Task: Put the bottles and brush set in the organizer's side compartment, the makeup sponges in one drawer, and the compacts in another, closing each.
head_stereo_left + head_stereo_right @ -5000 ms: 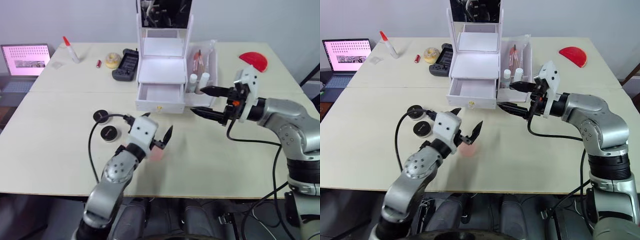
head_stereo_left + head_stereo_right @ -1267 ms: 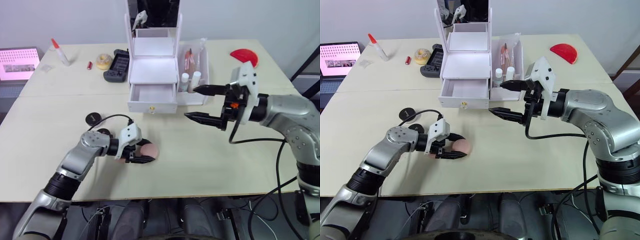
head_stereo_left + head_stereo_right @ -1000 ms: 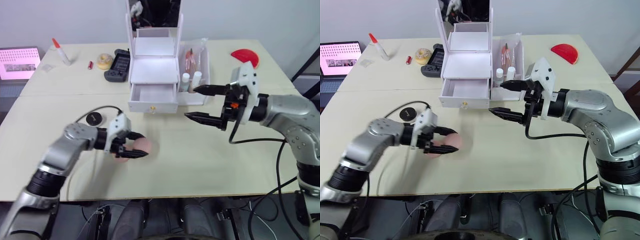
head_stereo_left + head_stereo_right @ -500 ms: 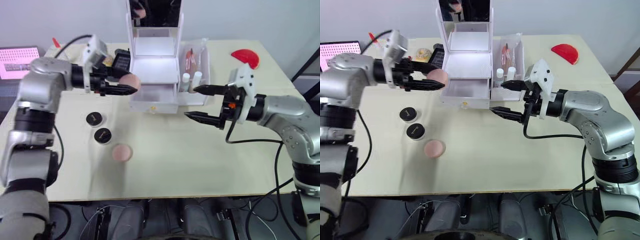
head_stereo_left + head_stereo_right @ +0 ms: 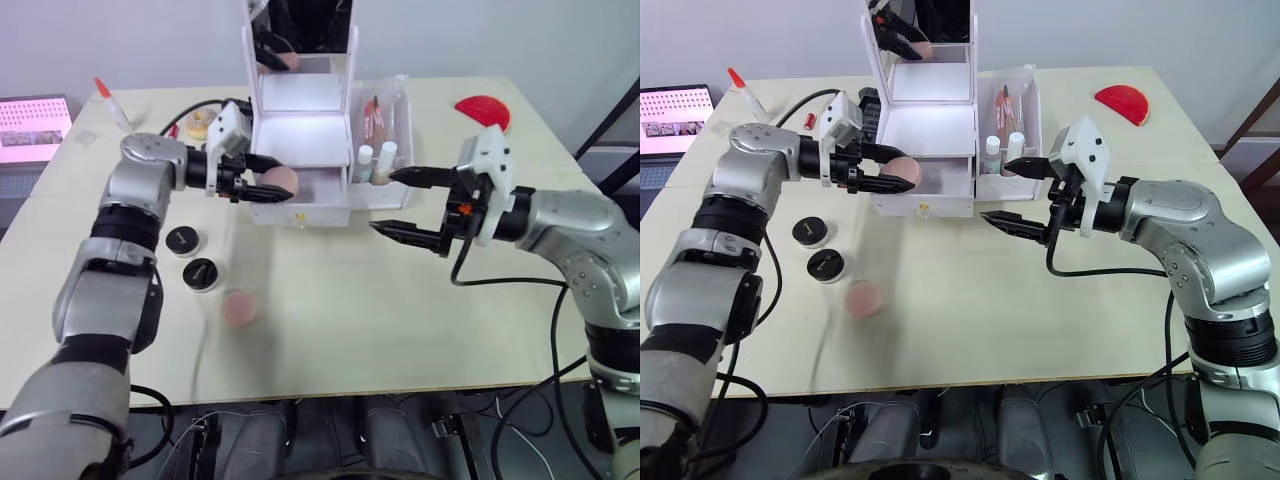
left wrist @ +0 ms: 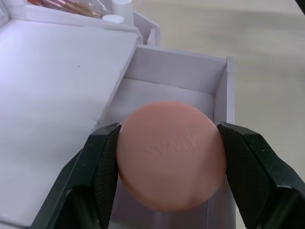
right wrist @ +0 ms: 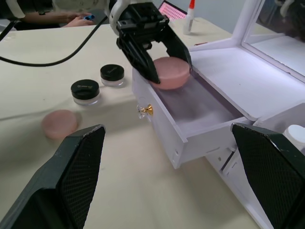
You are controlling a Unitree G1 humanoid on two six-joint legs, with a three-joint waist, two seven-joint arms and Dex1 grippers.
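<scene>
Left gripper (image 5: pixel 272 187) swung in from beside the white drawer organizer (image 5: pixel 300 150), fingers pinching a round pink sponge (image 6: pixel 171 161) over its open drawer (image 7: pixel 200 114). Right gripper (image 5: pixel 405 203) hovers nearby, fingers spread. Next: probably just release.

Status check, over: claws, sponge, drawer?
Left claw shut on sponge over open drawer. Right claw open, idle. Second sponge on table. Nothing blocking.

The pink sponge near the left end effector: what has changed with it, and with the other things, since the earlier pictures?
The left end effector took one pink sponge from the table and carried it over the open drawer, shut on it. The second sponge, both compacts and the open right end effector stayed as they were.
</scene>
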